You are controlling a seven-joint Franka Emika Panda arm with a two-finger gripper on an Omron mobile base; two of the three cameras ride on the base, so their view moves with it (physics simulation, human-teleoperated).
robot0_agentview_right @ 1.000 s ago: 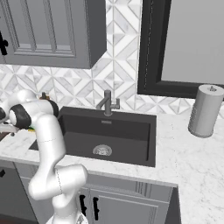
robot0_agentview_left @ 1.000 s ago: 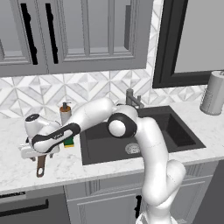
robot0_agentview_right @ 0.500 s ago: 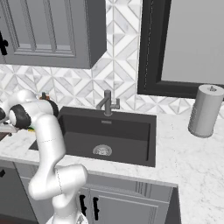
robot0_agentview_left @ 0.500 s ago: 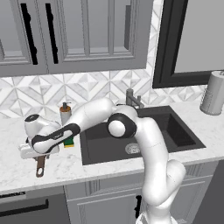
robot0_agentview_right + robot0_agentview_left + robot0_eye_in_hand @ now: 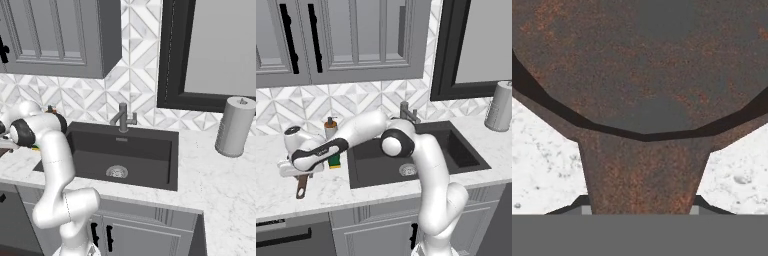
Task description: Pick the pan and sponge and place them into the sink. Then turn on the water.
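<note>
Nothing has reached the sink (image 5: 461, 150) yet, and no water runs from the faucet (image 5: 123, 117). The pan (image 5: 642, 65) lies on the worktop (image 5: 326, 190) left of the basin, its handle (image 5: 302, 185) pointing to the front edge; the green sponge (image 5: 333, 161) sits just beside it. The arm stretches far left and low, with the hand (image 5: 640, 210) apparently pinching the pan's handle near its base, though its tips are mostly hidden.

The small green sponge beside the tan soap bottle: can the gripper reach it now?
Probably not at once. The gripper is shut on the handle of the dark-brown frying pan, so it is occupied. The small green sponge lies right beside the hand on the white marble counter, otherwise unblocked.
</note>
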